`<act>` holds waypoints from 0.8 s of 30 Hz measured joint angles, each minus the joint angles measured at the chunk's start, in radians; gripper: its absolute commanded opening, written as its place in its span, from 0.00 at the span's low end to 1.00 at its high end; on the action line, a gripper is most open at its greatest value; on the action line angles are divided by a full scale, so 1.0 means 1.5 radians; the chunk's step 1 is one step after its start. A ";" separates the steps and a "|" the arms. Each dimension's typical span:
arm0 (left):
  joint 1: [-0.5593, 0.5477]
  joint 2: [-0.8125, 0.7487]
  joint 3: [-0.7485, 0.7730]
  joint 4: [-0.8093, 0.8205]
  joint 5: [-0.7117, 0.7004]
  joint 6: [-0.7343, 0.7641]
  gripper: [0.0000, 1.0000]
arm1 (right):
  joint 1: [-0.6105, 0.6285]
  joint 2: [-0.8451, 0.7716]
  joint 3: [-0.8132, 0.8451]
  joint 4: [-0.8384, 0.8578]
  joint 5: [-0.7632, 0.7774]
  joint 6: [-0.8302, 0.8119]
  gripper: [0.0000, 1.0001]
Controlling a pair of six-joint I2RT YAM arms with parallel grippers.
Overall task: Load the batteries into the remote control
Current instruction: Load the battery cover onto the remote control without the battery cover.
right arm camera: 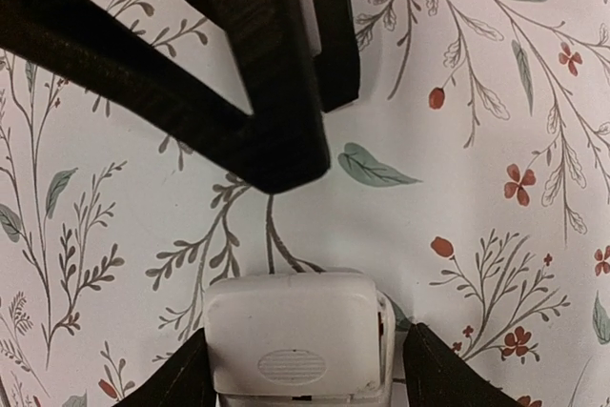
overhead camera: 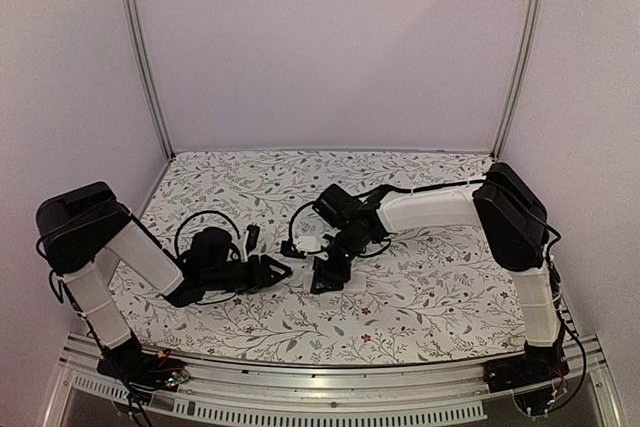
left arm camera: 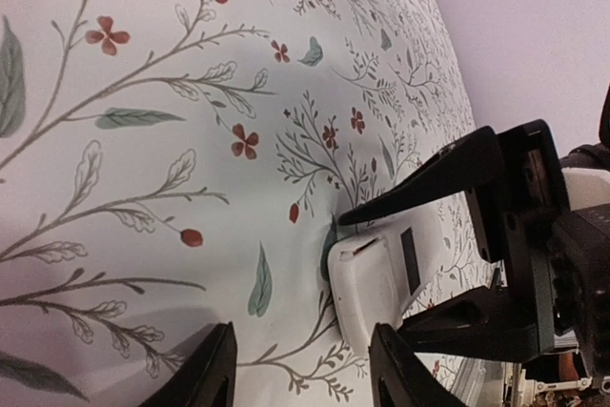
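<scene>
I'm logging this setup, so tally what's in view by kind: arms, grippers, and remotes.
Arms: 2, left arm and right arm
Grippers: 2, left gripper and right gripper
Remote control: 1
Total: 5

remote control (right arm camera: 291, 335) on table (right arm camera: 457, 140), between right gripper (right arm camera: 310, 374)

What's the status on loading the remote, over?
Right pincer straddling the remote control, grip unconfirmed. Left pincer open, empty, close off its end. Batteries not in view.
</scene>
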 measured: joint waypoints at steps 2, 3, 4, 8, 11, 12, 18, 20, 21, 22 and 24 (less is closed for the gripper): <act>-0.002 0.004 0.000 0.006 0.002 0.000 0.49 | -0.002 0.001 0.001 -0.002 -0.010 0.002 0.69; -0.003 0.006 0.000 0.009 0.003 0.000 0.49 | -0.003 0.002 0.002 -0.004 -0.015 0.002 0.70; -0.004 0.007 0.001 0.010 0.003 0.000 0.49 | -0.005 0.002 0.003 -0.005 -0.018 0.002 0.70; -0.010 0.011 0.007 0.009 0.006 0.002 0.48 | -0.006 0.006 0.010 -0.012 -0.026 0.003 0.65; -0.018 0.017 0.018 0.003 0.008 0.005 0.48 | -0.007 0.010 0.017 -0.015 -0.030 0.007 0.63; -0.021 0.017 0.021 -0.001 0.008 0.006 0.48 | -0.007 0.011 0.018 -0.016 -0.031 0.008 0.63; -0.034 0.022 0.032 -0.011 0.008 0.018 0.48 | -0.011 0.015 0.024 -0.019 -0.038 0.014 0.64; -0.035 0.025 0.035 -0.011 0.010 0.019 0.47 | -0.014 0.016 0.024 -0.019 -0.045 0.014 0.64; -0.035 0.027 0.037 -0.011 0.011 0.019 0.47 | -0.014 0.016 0.024 -0.019 -0.049 0.014 0.64; -0.035 0.030 0.040 -0.011 0.013 0.020 0.46 | -0.014 0.016 0.024 -0.019 -0.051 0.014 0.64; -0.035 0.041 0.051 -0.011 0.020 0.020 0.44 | -0.015 0.016 0.024 -0.019 -0.054 0.014 0.64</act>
